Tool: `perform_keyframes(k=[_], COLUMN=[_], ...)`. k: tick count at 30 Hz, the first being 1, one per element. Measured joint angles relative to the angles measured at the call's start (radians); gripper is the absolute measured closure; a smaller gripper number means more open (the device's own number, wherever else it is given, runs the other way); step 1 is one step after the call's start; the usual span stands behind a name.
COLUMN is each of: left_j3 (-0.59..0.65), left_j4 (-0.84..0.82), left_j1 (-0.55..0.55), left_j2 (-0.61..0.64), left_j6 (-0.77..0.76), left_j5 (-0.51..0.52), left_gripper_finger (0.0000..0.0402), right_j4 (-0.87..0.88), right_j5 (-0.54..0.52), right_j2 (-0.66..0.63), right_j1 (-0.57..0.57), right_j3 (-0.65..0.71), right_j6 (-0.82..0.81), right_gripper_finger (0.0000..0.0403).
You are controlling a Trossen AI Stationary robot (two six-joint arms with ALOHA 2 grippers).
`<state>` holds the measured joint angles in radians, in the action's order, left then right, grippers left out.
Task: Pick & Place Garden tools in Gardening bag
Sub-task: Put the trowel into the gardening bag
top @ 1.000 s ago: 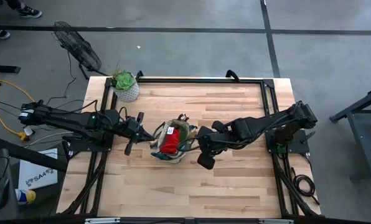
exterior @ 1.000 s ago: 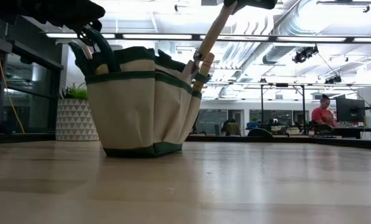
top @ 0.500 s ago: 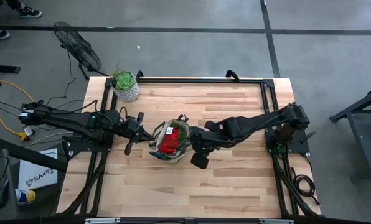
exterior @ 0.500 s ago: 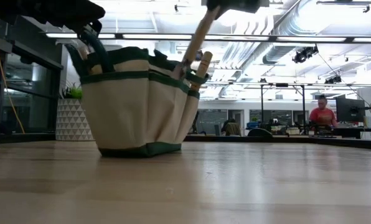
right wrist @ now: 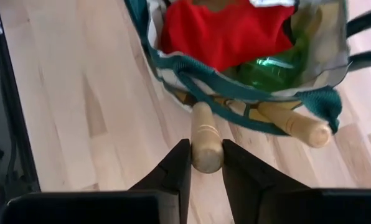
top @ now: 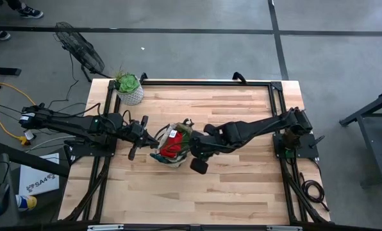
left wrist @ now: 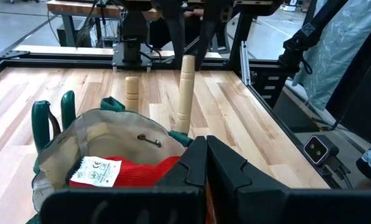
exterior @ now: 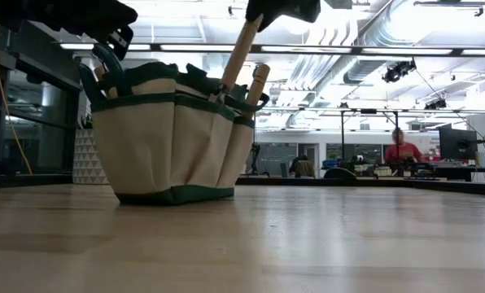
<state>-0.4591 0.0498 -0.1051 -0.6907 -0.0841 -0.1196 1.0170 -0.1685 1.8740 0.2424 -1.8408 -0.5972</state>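
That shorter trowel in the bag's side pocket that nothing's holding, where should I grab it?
Take the shorter trowel by the rounded top of its wooden handle, coming from above on the bag's outer side: its blade is buried in the pocket and only the handle stands clear. The right pincer grips the taller trowel beside it.

White tag [left wrist: 96, 172] on red cloth [left wrist: 139, 174] reads "CE".

Two slim matte-black jointed arms, each right end effector [right wrist: 205, 163] finger a dark tapered wedge.
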Motion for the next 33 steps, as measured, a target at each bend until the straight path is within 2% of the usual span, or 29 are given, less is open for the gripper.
perform_keyframes(k=[12,20,24,27,30,33], left_j3=[0.0,0.0,0.0,0.0,0.0,0.0], left_j4=[0.0,0.0,0.0,0.0,0.0,0.0], left_j1=[0.0,0.0,0.0,0.0,0.0,0.0], left_j2=[0.0,0.0,0.0,0.0,0.0,0.0], left_j6=[0.0,0.0,0.0,0.0,0.0,0.0], left_j5=[0.0,0.0,0.0,0.0,0.0,0.0], left_gripper_finger=[0.0402,0.0402,0.0402,0.0402,0.0402,0.0402], right_j4=[-0.058,-0.119,-0.117,-0.083,-0.007,0.077], right_j5=[-0.038,-0.097,-0.159,-0.204,-0.227,-0.228], right_j2=[0.0,0.0,-0.02,-0.051,-0.067,-0.081], right_j1=[-0.002,-0.003,0.003,0.026,0.056,0.083], right_j3=[0.0,0.0,0.001,0.001,0.001,0.013], right_j6=[-0.086,-0.105,-0.13,-0.147,-0.193,-0.258], right_gripper_finger=[0.0305,0.0306,0.0321,0.0349,0.0388,0.0396])
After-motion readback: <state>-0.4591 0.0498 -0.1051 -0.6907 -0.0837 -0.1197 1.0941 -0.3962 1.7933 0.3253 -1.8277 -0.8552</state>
